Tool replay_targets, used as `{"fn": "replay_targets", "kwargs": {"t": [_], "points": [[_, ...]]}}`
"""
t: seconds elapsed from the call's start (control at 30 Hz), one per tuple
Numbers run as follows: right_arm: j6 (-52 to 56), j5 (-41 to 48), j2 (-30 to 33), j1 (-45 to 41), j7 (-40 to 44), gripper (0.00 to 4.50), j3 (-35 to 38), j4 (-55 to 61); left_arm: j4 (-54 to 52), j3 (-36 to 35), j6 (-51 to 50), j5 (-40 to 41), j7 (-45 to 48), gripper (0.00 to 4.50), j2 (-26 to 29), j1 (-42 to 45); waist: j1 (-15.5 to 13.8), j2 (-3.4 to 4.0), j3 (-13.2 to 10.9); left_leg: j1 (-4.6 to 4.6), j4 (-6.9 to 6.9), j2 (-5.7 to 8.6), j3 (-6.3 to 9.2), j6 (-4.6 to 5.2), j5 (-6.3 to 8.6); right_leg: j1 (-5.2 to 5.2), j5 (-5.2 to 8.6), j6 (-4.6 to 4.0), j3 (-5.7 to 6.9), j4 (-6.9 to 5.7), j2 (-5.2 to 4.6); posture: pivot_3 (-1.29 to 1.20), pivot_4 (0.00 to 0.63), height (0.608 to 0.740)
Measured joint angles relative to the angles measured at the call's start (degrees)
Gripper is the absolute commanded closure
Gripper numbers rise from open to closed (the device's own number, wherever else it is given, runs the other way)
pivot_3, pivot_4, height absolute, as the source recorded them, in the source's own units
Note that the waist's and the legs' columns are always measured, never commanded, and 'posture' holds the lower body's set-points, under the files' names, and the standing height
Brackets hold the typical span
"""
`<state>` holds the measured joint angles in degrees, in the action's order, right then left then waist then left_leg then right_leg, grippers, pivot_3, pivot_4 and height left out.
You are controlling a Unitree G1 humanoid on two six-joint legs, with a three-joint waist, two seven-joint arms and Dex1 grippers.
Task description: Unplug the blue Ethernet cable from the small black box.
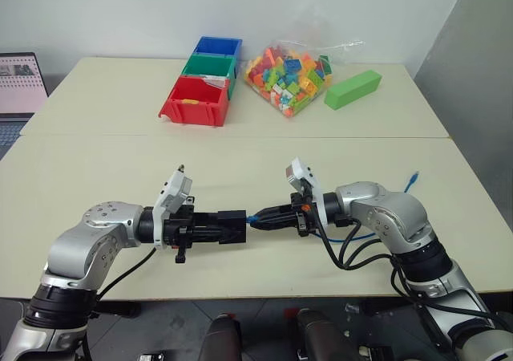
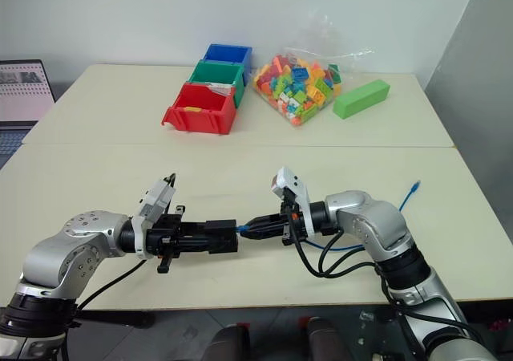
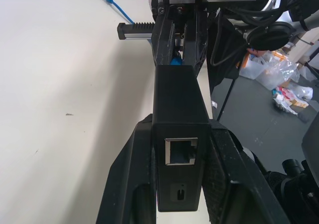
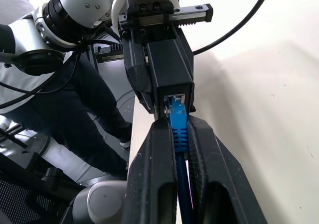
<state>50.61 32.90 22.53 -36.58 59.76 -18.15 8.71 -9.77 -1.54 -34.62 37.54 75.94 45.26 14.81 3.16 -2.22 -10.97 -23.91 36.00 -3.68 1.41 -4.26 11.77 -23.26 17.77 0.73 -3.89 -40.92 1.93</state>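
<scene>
Above the pale surface (image 1: 96, 168), left gripper (image 1: 237, 226) jaws clamp the small black plastic box (image 4: 172, 67), right gripper (image 1: 258, 220) jaws pinch the thin bright-blue Ethernet cable (image 4: 179, 129) at its plug; a straight pull should free it.

Both arms are built of rounded silver-grey metal segments joined by black bands, the left arm (image 1: 88, 245) showing small dark screws set in a ring on its upper joint cap. Each wrist carries a white angular camera housing (image 1: 175, 191), and each ends in a gripper of two long black fingers, the left gripper (image 1: 210, 227) and the right gripper (image 1: 268, 217), with a ribbed black rail and silver screw-fastened bracket across the base. Black cables loop from under the right arm (image 1: 385, 217), and a single black cable trails beneath the left.
</scene>
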Motion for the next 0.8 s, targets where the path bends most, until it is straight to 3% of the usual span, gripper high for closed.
{"fn": "replay_targets", "kwargs": {"t": [0.37, 0.43, 0.63, 0.8], "points": [[0.49, 2.25, 1.49, 0.98, -0.32, 4.48, 1.01, 1.49, -1.74, 0.02, -1.36, 0.73, -1.14, 3.7, -0.02, 0.43, 0.01, 0.0, 0.0, 0.0, 0.0, 0.0, 0.01, 0.0, 0.0, 0.0, 0.0, 0.0, -0.01, 0.0, 0.0, 0.0, 0.15, 0.74], [0.78, 2.41, 1.48, 1.1, -0.75, 3.78, 1.27, 1.97, -1.91, 0.02, -1.59, 0.78, -1.33, 3.7, -0.02, 0.55, 0.0, 0.0, 0.0, 0.0, 0.0, 0.0, 0.01, 0.0, 0.0, 0.0, 0.0, 0.0, -0.01, 0.0, 0.0, 0.0, 0.15, 0.74], [2.1, 3.26, 1.25, 1.87, -1.4, 2.66, 1.41, 3.81, -2.79, 0.02, -2.6, 0.97, -1.87, 3.7, -0.42, 0.68, 0.0, 0.0, 0.0, -0.01, -0.01, 0.0, 0.01, 0.0, 0.0, 0.0, 0.0, 0.0, -0.01, 0.01, 0.0, 0.0, 0.15, 0.74], [2.66, 4.3, 0.87, 2.43, -2.81, 2.6, 2.53, 5.18, -3.23, 0.08, -2.97, 1.57, -2.07, 3.7, -0.61, 0.91, 0.01, 0.0, 0.0, -0.01, -0.01, 0.0, 0.0, 0.0, 0.0, 0.0, 0.0, 0.01, -0.01, 0.02, 0.0, 0.0, 0.15, 0.74]]}}
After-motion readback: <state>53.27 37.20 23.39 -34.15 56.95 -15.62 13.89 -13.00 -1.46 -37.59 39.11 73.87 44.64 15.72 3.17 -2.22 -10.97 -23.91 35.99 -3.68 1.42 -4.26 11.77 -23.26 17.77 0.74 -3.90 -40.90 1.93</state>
